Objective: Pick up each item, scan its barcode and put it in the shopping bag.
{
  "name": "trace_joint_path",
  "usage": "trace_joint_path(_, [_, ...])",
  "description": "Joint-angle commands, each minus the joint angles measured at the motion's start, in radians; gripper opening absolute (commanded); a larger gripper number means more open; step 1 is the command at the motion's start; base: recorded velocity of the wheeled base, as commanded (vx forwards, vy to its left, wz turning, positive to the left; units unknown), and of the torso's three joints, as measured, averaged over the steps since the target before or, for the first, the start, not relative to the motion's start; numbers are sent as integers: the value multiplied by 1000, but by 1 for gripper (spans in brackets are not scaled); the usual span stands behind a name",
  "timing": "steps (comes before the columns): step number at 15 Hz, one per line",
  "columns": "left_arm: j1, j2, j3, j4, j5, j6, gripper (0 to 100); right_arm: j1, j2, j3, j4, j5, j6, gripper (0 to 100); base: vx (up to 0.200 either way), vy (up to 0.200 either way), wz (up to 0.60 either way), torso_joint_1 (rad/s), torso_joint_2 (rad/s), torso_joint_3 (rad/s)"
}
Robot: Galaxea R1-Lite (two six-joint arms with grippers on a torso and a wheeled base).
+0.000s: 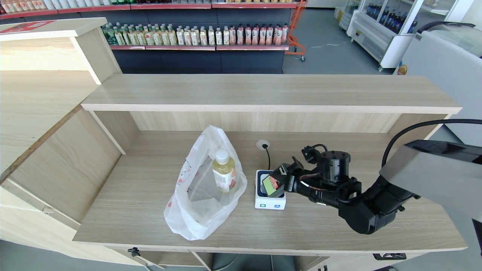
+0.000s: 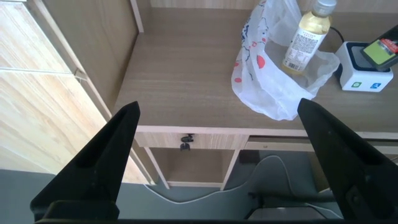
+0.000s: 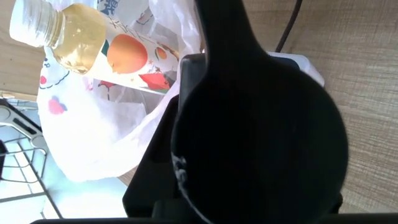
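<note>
The right hand (image 1: 277, 180) clamps a small green and red packet (image 1: 269, 185) just above the white box-shaped scanner (image 1: 269, 202). Beside it on the wooden table (image 1: 301, 229), a white plastic shopping bag (image 1: 196, 214) holds a yellow drink bottle (image 1: 224, 172). The left hand (image 2: 217, 107) hangs spread wide off the table's front edge

The right arm (image 1: 361, 210) is built of glossy black, rounded links, with a black cylindrical housing (image 1: 335, 165) ribbed round its cap. Thin red and white wires (image 1: 313, 180) are run along the wrist, and a thick black cable (image 1: 459, 121) is arched away from the arm's 1 o'clock side. A grey angular cover (image 1: 433, 177) is seen at 3 o'clock in the head view. The left gripper (image 2: 217, 106) is made of two matte black, wedge-shaped fingers (image 2: 99, 168), tapered to blunt tips.
</note>
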Motion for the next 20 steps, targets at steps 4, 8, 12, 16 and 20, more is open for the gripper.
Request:
trace_joint_path(4, [0,0,0,-1,1,0,100,1,-2,-19,4,0,3,0,0,0,0,0,0,0])
trace_joint_path(8, [0,0,0,-1,1,-2,100,-9,-154,31,15,3,43,0,0,0,0,0,0,0])
trace_joint_path(12, [0,0,0,-1,-1,-2,100,-28,-339,162,18,16,44,0,0,150,0,4,3,1])
trace_joint_path(16, [0,0,0,1,-1,-2,100,-22,-394,249,18,34,44,0,0,200,0,0,4,2])
trace_joint_path(20, [0,0,0,-1,-1,-3,100,45,-371,246,19,34,35,0,0,100,0,4,5,-1])
